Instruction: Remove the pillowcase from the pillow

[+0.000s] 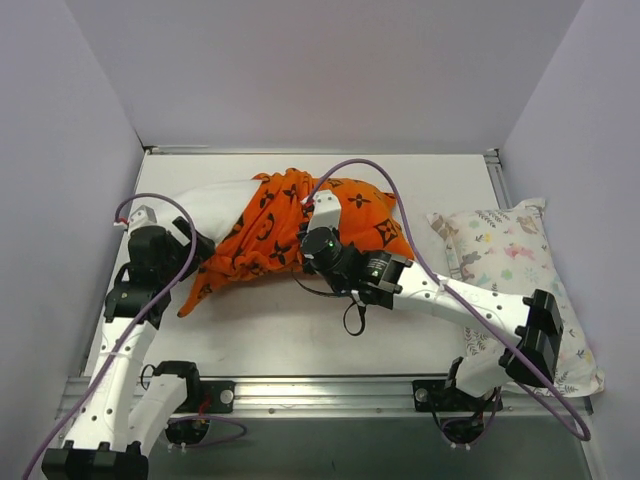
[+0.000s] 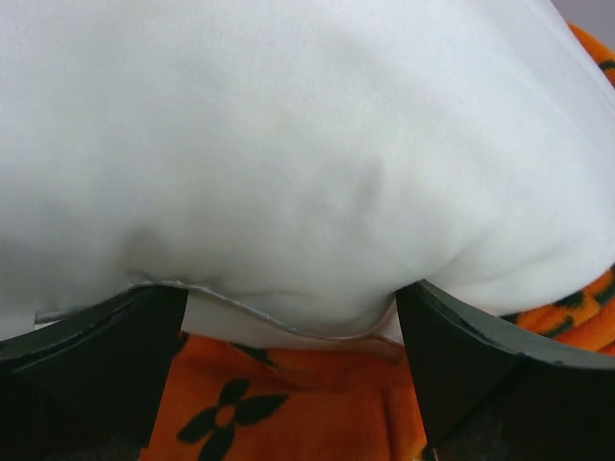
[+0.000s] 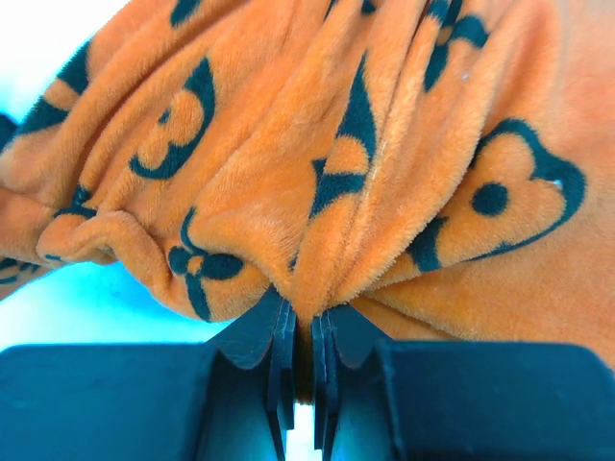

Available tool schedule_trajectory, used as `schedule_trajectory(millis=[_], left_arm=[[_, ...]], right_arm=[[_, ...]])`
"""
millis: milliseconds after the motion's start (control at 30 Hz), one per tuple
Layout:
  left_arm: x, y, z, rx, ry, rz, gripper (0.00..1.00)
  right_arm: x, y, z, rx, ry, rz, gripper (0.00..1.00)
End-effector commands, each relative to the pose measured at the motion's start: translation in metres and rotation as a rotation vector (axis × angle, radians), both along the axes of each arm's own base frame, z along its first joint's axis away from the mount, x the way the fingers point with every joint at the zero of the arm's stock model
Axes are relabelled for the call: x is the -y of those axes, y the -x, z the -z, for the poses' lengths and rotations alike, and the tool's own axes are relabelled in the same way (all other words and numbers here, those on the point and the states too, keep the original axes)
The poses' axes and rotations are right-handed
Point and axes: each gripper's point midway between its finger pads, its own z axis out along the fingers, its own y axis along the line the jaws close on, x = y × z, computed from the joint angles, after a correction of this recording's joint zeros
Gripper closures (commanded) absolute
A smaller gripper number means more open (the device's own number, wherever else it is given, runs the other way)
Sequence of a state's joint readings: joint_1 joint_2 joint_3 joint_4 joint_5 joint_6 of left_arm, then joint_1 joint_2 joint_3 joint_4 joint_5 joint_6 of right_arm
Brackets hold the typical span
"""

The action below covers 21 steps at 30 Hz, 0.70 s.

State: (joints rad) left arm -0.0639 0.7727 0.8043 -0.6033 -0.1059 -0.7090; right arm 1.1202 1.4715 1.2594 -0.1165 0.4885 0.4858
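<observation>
The orange pillowcase [image 1: 290, 225] with black motifs lies bunched over the right part of the white pillow [image 1: 215, 205], whose bare left end sticks out. My left gripper [image 1: 203, 250] stands open at that bare end. In the left wrist view the pillow [image 2: 288, 144] bulges over the wide-apart fingers [image 2: 480, 365], and the orange pillowcase [image 2: 288, 403] lies below them; the left gripper [image 2: 288, 370] holds nothing. My right gripper [image 1: 318, 205] is shut on a gathered fold of the pillowcase [image 3: 365, 173], pinched between the pads of the right gripper [image 3: 303, 331].
A second pillow with pastel animal print [image 1: 510, 265] lies at the table's right side, under the right arm. Grey walls close in the table on the left, the back and the right. A metal rail [image 1: 320, 395] runs along the near edge.
</observation>
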Motion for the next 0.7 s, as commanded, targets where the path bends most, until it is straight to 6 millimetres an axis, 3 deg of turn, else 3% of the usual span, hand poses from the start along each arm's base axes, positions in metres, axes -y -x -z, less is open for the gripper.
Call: schedule_trajectory(millis=[0,67,133,167,200,233,300,333,400,433,500,533,600,633,667], left_arm=[[0.008,-0.021,-0.015,0.09,0.09,-0.019,0.02],[0.007,-0.024,-0.005,0.102,0.145,-0.066,0.03],[0.0,-0.032,-0.011,0.169,0.175,-0.128,0.02],[0.001,-0.034,-0.002,0.178,0.212,-0.151,0.03],[0.001,-0.043,-0.018,0.261,0.238,-0.151,0.03],[0.002,-0.047,-0.021,0.286,0.252,-0.152,0.05],[0.0,-0.056,-0.039,0.344,0.244,-0.146,0.51],[-0.004,-0.062,-0.037,0.326,0.227,-0.167,0.72],[-0.009,-0.072,-0.05,0.319,0.177,-0.17,1.0],[-0.014,-0.075,-0.054,0.318,0.162,-0.181,1.0],[-0.027,-0.073,-0.075,0.346,0.119,-0.209,1.0],[-0.046,-0.07,-0.084,0.359,0.095,-0.263,1.0],[-0.064,-0.062,-0.095,0.351,0.046,-0.292,1.0],[-0.074,-0.058,-0.119,0.386,0.036,-0.313,1.0],[-0.096,-0.052,-0.126,0.387,0.004,-0.363,1.0]], right_arm=[[0.016,-0.001,-0.065,0.101,-0.121,0.02,1.0],[0.016,0.001,-0.07,0.099,-0.122,0.003,1.0],[0.013,0.004,-0.073,0.091,-0.128,-0.017,1.0],[0.012,0.005,-0.074,0.087,-0.127,-0.026,1.0],[0.011,0.006,-0.079,0.089,-0.129,-0.039,1.0],[0.011,0.006,-0.08,0.091,-0.118,-0.04,1.0],[0.018,-0.001,-0.088,0.092,-0.108,-0.025,1.0],[0.018,-0.002,-0.089,0.07,-0.117,-0.046,1.0],[0.033,-0.016,-0.099,0.052,-0.143,-0.02,1.0],[0.035,-0.017,-0.104,0.042,-0.156,-0.036,1.0],[0.057,-0.031,-0.111,0.034,-0.143,0.009,1.0],[0.067,-0.035,-0.122,0.049,-0.146,0.026,1.0],[0.088,-0.041,-0.125,0.045,-0.122,0.066,1.0],[0.112,-0.051,-0.133,0.057,-0.131,0.127,1.0],[0.125,-0.052,-0.133,0.046,-0.13,0.149,1.0]])
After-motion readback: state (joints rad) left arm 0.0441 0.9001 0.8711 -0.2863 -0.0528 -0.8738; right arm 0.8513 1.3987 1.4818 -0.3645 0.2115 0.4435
